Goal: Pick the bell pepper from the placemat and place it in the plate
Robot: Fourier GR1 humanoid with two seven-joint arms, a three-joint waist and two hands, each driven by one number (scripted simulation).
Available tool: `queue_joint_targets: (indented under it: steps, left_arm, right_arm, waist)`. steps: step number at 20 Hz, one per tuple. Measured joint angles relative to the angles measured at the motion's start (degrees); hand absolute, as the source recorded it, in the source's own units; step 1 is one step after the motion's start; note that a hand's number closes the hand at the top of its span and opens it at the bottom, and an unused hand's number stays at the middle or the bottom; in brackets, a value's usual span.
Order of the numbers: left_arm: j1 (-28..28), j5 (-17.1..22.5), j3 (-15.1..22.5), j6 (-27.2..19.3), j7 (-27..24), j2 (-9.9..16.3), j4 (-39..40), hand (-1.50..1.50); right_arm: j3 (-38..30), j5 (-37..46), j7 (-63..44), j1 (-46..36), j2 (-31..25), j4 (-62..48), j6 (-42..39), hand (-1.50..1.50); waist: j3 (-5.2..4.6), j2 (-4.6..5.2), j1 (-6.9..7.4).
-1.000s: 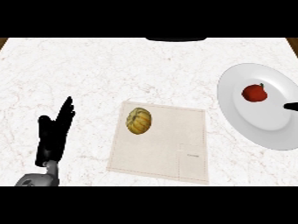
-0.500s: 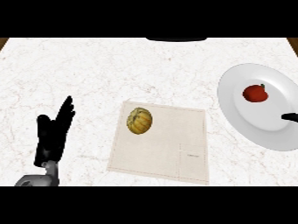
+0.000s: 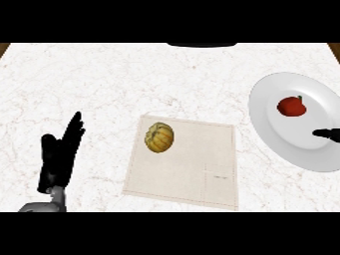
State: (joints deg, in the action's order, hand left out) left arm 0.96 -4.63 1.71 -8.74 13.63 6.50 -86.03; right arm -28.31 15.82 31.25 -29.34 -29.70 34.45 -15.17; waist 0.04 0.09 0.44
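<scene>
My left hand [image 3: 61, 155] rests open near the desk's [image 3: 128, 74] left front edge, as before. The ribbed yellow-green thing [image 3: 159, 137] (a gourd, by its look) lies on the placemat's [image 3: 194, 174] upper left. The bell pepper [image 3: 292, 106] sits in the plate [image 3: 290, 144]. My right hand [image 3: 339, 134], fingers spread open, is at the right edge, one finger still reaching over the plate.

Red bell pepper [image 3: 292, 106] on white plate [image 3: 275, 129]
</scene>
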Motion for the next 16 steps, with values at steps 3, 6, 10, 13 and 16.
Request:
queue_joint_targets:
  steps: [3, 6, 10, 13, 16]
  left_arm:
    - [-0.61, -0.03, 0.05, 0.23, 0.24, -0.41, -0.71, 0.00]
    - [-0.52, 0.06, -0.46, 0.76, -0.06, -0.21, -0.59, 0.00]
    - [0.29, -0.66, -0.58, 0.35, -0.84, -0.86, 0.78, 0.00]
    - [1.24, -0.54, -1.05, 0.87, -0.73, -0.62, 1.45, 0.00]
    - [1.25, -0.35, -1.45, 1.38, -1.55, -0.66, 2.35, 0.00]
  right_arm:
    - [0.72, 0.34, 1.72, 0.22, -0.42, -2.48, 1.80, -1.50]
    - [0.98, 0.26, 2.12, -0.15, -2.11, -4.16, 2.48, -1.50]
    - [0.90, 0.46, 3.75, -2.25, -4.73, -9.71, 3.40, -1.50]
    - [0.83, 0.62, 5.82, -2.18, -6.98, -12.99, 3.18, -1.50]
    - [0.82, 0.86, 7.71, -3.11, -8.08, -16.38, 4.39, -1.50]
  waist:
    - [-0.02, 0.01, 0.03]
    - [0.00, 0.02, 0.01]
    - [0.02, 0.12, 0.24]
    - [0.04, 0.17, 0.31]
    - [0.06, 0.24, 0.50]
